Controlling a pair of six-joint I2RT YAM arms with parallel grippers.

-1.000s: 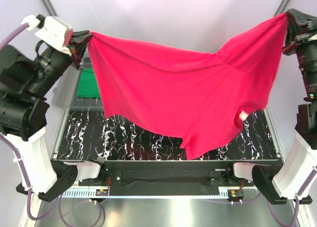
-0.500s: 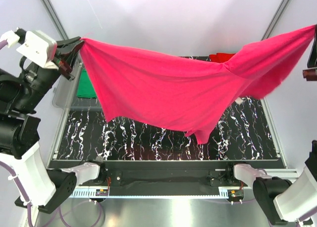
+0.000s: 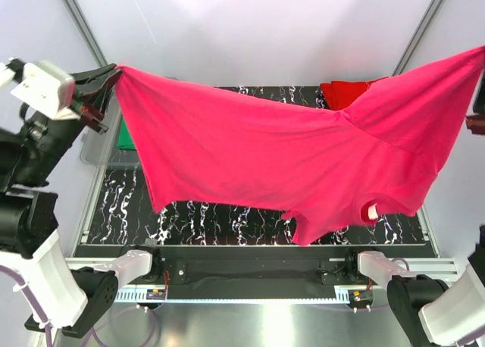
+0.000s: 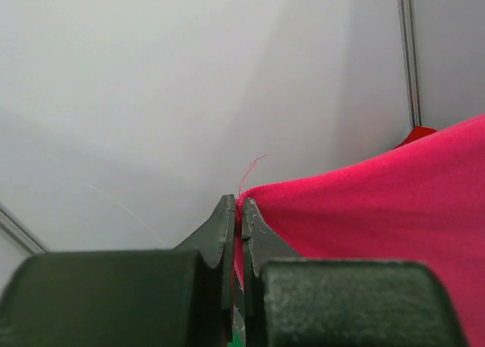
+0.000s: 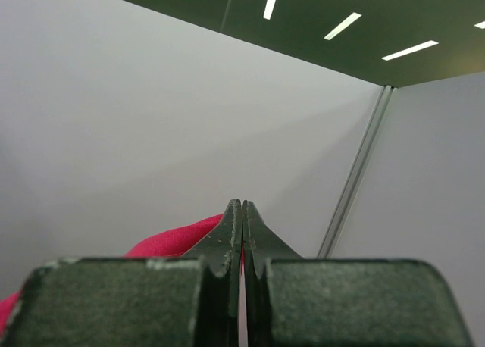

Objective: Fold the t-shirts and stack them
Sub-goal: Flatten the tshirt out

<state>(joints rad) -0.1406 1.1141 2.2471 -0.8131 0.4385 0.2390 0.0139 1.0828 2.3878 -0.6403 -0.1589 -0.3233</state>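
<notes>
The pink t-shirt (image 3: pixel 288 165) is up in the air, stretched wide between the 2 arms and sagging in the middle over the surface (image 3: pixel 227 214), which is black with white marbling. Its white neck label (image 3: pixel 372 211) shows at the collar hole low on the right side.

The left fingers (image 4: pixel 227 224) are clenched tight on the shirt's upper left corner, and 1 loose thread sticks up right at the pinch. The right fingers (image 5: pixel 233 222) are squeezed together on the opposite corner way up at the right edge, with pink cloth bunched just behind them in the wrist view.

Behind the hanging shirt, a red t-shirt (image 3: pixel 345 93) lies at the far right of the surface, mostly hidden. A green t-shirt (image 3: pixel 125 139) peeks out on the left, inside a clear bin (image 3: pixel 95 146) beside the surface.
</notes>
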